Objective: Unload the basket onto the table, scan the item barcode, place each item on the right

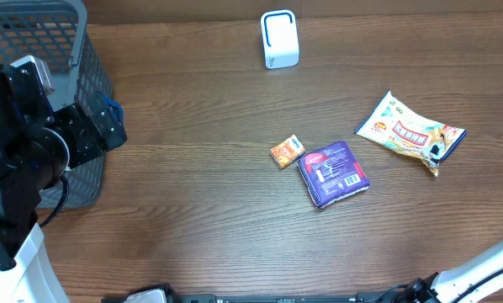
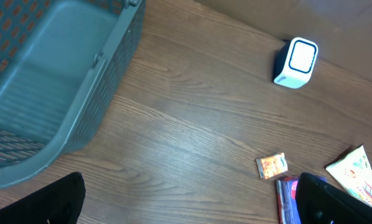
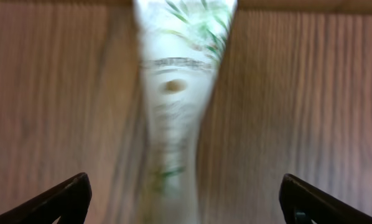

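Overhead, nearest the robot at 5 o'clock, only 1 white link of the right arm (image 1: pixel 487 268) showed, reaching out past the picture's right edge. On its wrist camera the right gripper (image 3: pixel 185 180) had both fingers spread wide and pinched nothing. A blurred white packet (image 3: pixel 181 93) ran between them, and I could not tell which item it was.

Just past centre, at 4 o'clock, the purple packet (image 1: pixel 333 174) lay flat with its barcode label up. I judged it the item to scan, easy to read once lifted. The orange packet (image 1: pixel 287 151) sat just beside it at its 10 o'clock. The snack bag (image 1: pixel 411 135) lay well apart at 3 o'clock.

At 9 o'clock the left arm (image 1: pixel 33 151) was folded beside the basket (image 1: pixel 96 84), probably there for finished items. The left gripper (image 2: pixel 191 182) was spread and empty. Farthest, at 12 o'clock, the scanner (image 1: pixel 278 38) stood alone, leaving room to present a package.
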Available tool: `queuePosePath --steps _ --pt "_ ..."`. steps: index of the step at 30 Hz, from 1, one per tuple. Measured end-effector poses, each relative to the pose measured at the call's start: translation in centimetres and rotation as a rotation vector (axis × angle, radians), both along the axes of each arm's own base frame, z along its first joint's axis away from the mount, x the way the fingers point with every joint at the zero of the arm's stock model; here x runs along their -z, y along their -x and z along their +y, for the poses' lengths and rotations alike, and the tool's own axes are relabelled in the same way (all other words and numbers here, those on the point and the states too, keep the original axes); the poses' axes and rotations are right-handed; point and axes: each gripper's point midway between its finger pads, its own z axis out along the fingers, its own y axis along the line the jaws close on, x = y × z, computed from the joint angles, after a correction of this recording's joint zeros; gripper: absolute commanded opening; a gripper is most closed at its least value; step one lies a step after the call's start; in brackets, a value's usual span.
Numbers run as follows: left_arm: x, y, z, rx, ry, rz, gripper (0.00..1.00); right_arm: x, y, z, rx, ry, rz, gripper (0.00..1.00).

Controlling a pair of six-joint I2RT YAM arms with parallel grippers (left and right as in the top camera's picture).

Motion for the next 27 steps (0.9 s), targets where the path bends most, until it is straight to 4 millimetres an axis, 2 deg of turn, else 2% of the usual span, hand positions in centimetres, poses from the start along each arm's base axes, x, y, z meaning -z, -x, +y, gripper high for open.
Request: queuePosePath --steps 2,4,8,10,12,17,20,21,22,24,27 --pt "0.0 0.0 0.0 0.0 0.0 0.0 1.0 0.1 0.3 0.8 -0.026 -0.04 0.025 1.0" --pt "0.0 0.0 0.0 0.0 0.0 0.0 1.0 -0.2 -0.3 1.8 -0.065 -0.095 0.003 1.0" --pt "0.0 0.0 0.0 0.0 0.0 0.0 1.0 -2.1 -3.6 4.4 -0.219 -0.228 -0.15 1.0" --pt "0.0 0.0 0.0 0.0 0.0 0.0 1.0 -3.7 -5.2 5.9 -0.293 -0.286 -0.233 1.0" --pt "0.0 0.0 0.0 0.0 0.0 0.0 1.0 -6.2 -6.5 7.6 -0.362 -0.32 -0.311 1.0" --pt "0.0 0.0 0.0 0.0 0.0 0.0 1.0 -13.1 -7.4 12.3 -0.493 -0.312 -0.407 1.0" --pt "0.0 0.0 0.0 0.0 0.0 0.0 1.0 -18.6 -7.1 17.5 -0.605 -0.299 -0.446 1.0" --pt "0.0 0.0 0.0 0.0 0.0 0.0 1.0 -19.8 -7.0 18.9 -0.641 -0.292 -0.457 1.0" --pt "0.0 0.0 0.0 0.0 0.0 0.0 1.0 -21.5 -6.9 21.1 -0.707 -0.289 -0.468 1.0" --pt "0.0 0.0 0.0 0.0 0.0 0.0 1.0 -23.4 -6.5 25.3 -0.834 -0.305 -0.47 1.0" --pt "0.0 0.0 0.0 0.0 0.0 0.0 1.0 -23.6 -5.6 31.7 -1.023 -0.388 -0.413 1.0"
